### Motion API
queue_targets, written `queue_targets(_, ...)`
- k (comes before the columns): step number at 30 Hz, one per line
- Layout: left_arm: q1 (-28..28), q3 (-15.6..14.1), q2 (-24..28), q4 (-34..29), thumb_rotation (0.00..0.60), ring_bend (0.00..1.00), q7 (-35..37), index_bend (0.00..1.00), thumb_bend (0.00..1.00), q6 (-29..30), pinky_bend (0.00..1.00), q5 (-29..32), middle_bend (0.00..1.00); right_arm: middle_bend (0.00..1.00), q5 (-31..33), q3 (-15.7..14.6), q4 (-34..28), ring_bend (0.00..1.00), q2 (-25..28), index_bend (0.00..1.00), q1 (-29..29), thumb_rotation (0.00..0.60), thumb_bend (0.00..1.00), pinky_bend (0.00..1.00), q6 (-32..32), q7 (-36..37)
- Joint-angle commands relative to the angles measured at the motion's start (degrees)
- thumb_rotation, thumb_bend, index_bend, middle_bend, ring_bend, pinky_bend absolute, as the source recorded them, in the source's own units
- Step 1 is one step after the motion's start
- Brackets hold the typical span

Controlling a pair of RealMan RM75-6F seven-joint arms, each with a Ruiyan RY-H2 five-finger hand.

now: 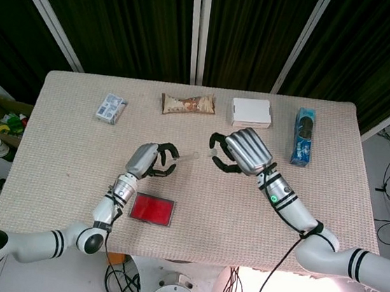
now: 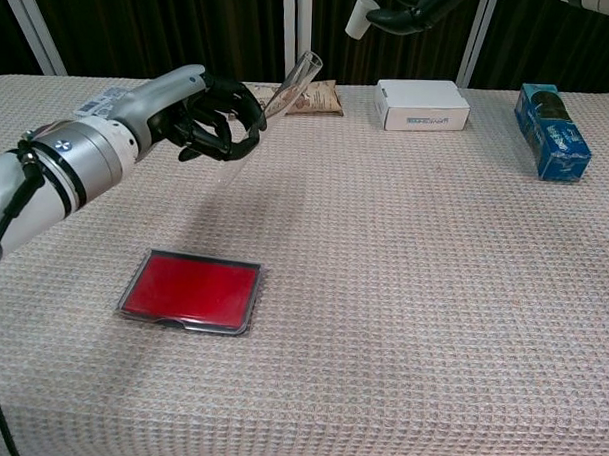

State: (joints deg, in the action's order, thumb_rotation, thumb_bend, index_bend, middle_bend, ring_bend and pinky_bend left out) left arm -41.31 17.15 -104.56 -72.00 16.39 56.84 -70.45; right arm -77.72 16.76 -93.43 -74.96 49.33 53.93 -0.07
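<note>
A: We see the clear test tube (image 2: 296,78) gripped in the left robot hand (image 2: 210,117), fingers curled round its middle, the tube slanting up and to the right, lifted off the bench (image 2: 432,293).

B: And the right robot hand (image 1: 242,151)? From the head view we see it raised too, fingers curled; in the chest view a small white cap (image 2: 360,17) sits pinched at its fingertips, close to the tube's open end but apart from it.

A: We make the bench covered in a beige waffle-weave cloth, with dark curtains and pale metal posts behind it.

B: Let us count what lies on it. One red flat case (image 2: 190,291) in a clear shell, near the front left, below the left robot hand.

A: One brown snack wrapper (image 1: 188,103) along the far edge, partly hidden by the tube in the chest view. One white carton (image 2: 422,103) beside it, one blue packet (image 2: 552,144) at the far right, one small blue-and-white pack (image 1: 111,107) at the far left.

B: We see nothing on the cloth between the two robot hands. Cables trail on the floor at the right.
</note>
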Motion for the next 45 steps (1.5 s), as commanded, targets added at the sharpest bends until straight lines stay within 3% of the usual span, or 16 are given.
queue_targets(1,-0.1,0.0,-0.3,0.0,0.6,0.63,0.7,0.63,0.57,0.2,0.88,-0.3,0.62,0.88,0.2,0.0,0.2,0.99,-0.5,0.74,0.4,0.6,0.48,1.0,0.1,-0.5)
queue_targets(45,-0.6,0.6,0.2,-2.4,0.6,0.63,3.6,0.63,0.57,-0.3,0.88,-0.4,0.62,0.88,0.5,-1.5,2.6,0.99,-5.0,0.74,2.9,0.6,0.48,1.0,0.4,-1.8)
